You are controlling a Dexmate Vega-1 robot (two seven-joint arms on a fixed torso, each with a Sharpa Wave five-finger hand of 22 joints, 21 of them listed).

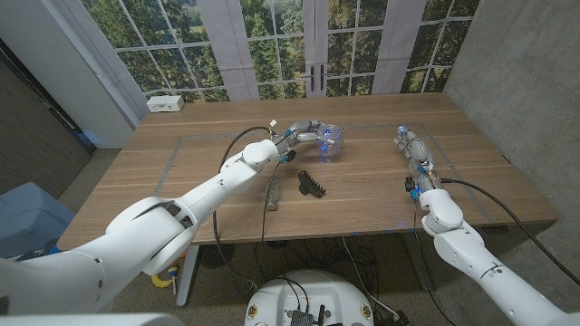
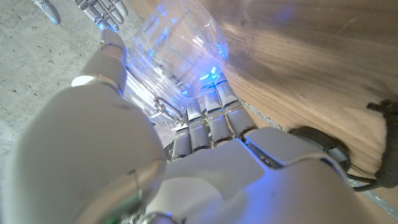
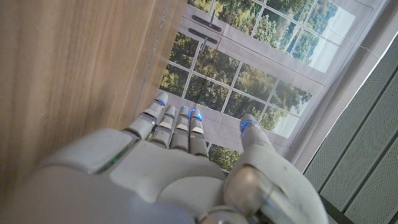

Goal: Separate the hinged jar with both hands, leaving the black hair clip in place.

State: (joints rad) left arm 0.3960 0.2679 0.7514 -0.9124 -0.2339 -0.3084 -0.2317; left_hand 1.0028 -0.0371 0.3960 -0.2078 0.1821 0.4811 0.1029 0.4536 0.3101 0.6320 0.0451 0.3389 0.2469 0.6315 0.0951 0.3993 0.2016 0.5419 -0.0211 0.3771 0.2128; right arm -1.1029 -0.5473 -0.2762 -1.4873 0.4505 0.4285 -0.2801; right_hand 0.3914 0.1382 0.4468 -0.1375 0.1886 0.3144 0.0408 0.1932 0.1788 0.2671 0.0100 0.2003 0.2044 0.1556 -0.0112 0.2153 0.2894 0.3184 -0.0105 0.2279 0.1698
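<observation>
The clear hinged jar [image 1: 332, 143] is held up above the wooden table [image 1: 381, 195] at the back middle. My left hand [image 1: 302, 134] grips it from its left side. In the left wrist view the jar [image 2: 177, 50] sits between the thumb and the fingers [image 2: 211, 106], with its wire clasp [image 2: 160, 109] against the palm. The black hair clip [image 1: 311, 184] lies on the table in front of the jar, apart from both hands; its edge [image 2: 384, 144] shows in the left wrist view. My right hand [image 1: 410, 147] is to the jar's right, well apart from it, fingers straight and holding nothing [image 3: 186, 155].
A white box [image 1: 165, 104] sits at the table's back left corner. A small grey object [image 1: 272, 194] lies left of the hair clip, beside a black cable [image 1: 265, 217] that hangs over the front edge. Windows stand behind the table.
</observation>
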